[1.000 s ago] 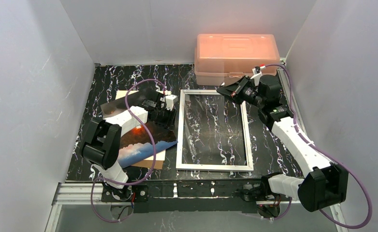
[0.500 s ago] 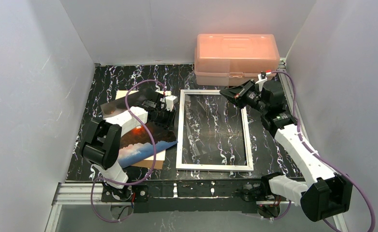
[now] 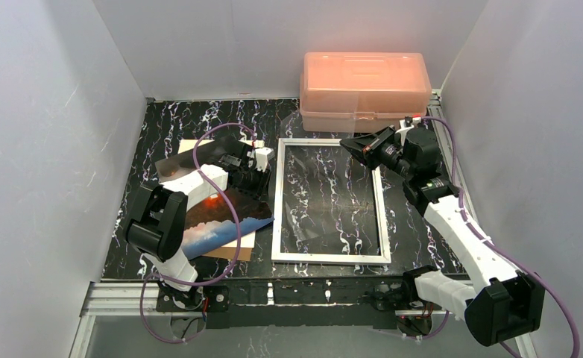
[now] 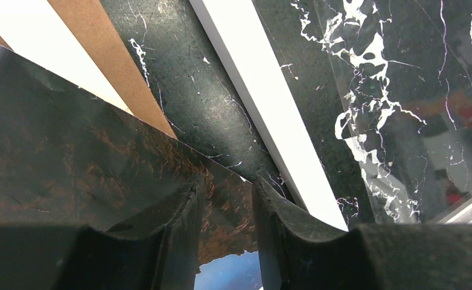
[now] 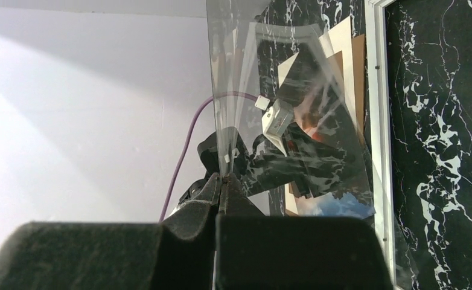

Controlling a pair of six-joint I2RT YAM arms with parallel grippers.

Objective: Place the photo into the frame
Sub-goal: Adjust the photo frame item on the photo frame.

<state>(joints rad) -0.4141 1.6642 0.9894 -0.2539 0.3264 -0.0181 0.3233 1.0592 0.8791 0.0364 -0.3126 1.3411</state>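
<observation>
The photo (image 3: 218,220), dark clouds with an orange glow, lies left of the white frame (image 3: 277,216) on the black marble table. My left gripper (image 3: 257,177) hovers low over the photo's right edge, close to its near right corner. In the left wrist view its fingers (image 4: 185,211) stand a little apart, open, with the photo (image 4: 70,151) beneath and the frame's white edge (image 4: 264,109) just right. My right gripper (image 3: 350,144) at the frame's far right corner is shut on the clear pane (image 5: 239,60), which it holds tilted up off the frame (image 5: 375,121).
A pink plastic box (image 3: 364,78) stands at the back right, just behind the frame. A brown backing board (image 3: 229,252) and a white sheet (image 4: 34,42) lie under the photo. White walls close in on the left, back and right.
My right arm has shifted slightly right and nearer with the pane in its jaws. The left gripper's fingers have narrowed a little over the photo's edge.
</observation>
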